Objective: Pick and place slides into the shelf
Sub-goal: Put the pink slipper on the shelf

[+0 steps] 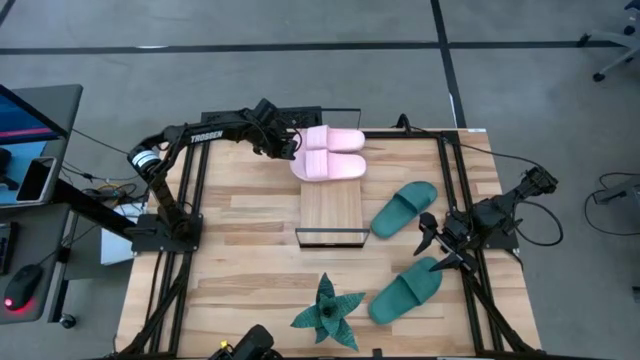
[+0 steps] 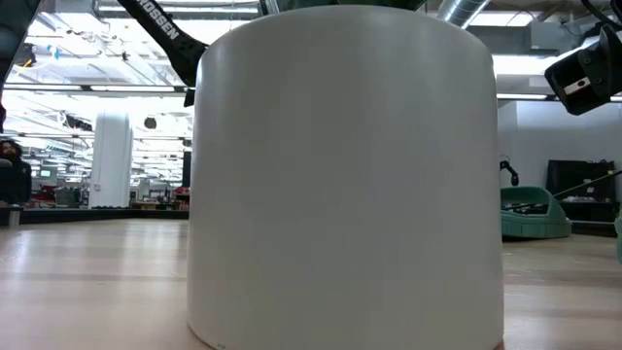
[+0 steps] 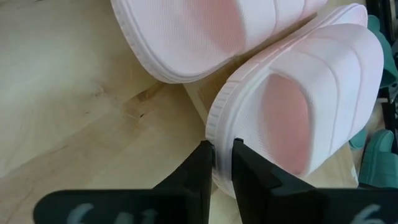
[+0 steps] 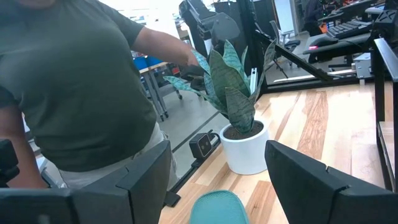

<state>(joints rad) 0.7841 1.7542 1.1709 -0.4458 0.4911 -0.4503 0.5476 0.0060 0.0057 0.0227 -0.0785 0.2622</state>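
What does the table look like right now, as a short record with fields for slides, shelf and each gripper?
pink slides: two, side by side on the shelf's far end
teal slides: two, on the table right of the shelf
shelf: slatted board, near end bare
left gripper: fingers straddling the rim of one pink slide
right gripper: open, between the teal slides
plant: near table edge

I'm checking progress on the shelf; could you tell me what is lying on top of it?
Two pink slides lie side by side on the far end of the shelf; its near slats are bare. The slats beneath them are hidden.
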